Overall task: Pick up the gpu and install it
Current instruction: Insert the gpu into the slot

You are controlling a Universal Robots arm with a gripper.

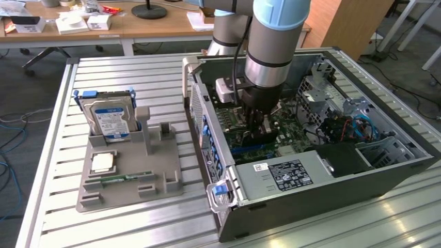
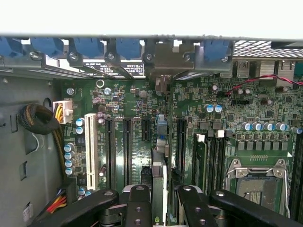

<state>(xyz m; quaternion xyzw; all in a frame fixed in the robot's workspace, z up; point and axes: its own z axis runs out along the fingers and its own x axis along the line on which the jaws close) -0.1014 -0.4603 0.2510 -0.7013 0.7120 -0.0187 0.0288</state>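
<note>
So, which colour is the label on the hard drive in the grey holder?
Blue and white; the hard drive shows it best in the exterior view.

table (image 1: 124,77): ribbed bare metal slats, brushed silver, dull sheen
computer case (image 1: 331,191): dark grey painted sheet metal, matt; perforated metal rear panel
motherboard (image 2: 142,99): green circuit board, slightly glossy, black plastic slots
gpu (image 2: 159,189): thin card edge, greenish board, silver metal
claw (image 2: 160,208): black matt fingers (image 2: 137,208) with round screw heads
hard drive (image 1: 110,119): shiny silver metal, glossy blue label
holder tray (image 1: 131,181): grey matt plastic
</note>
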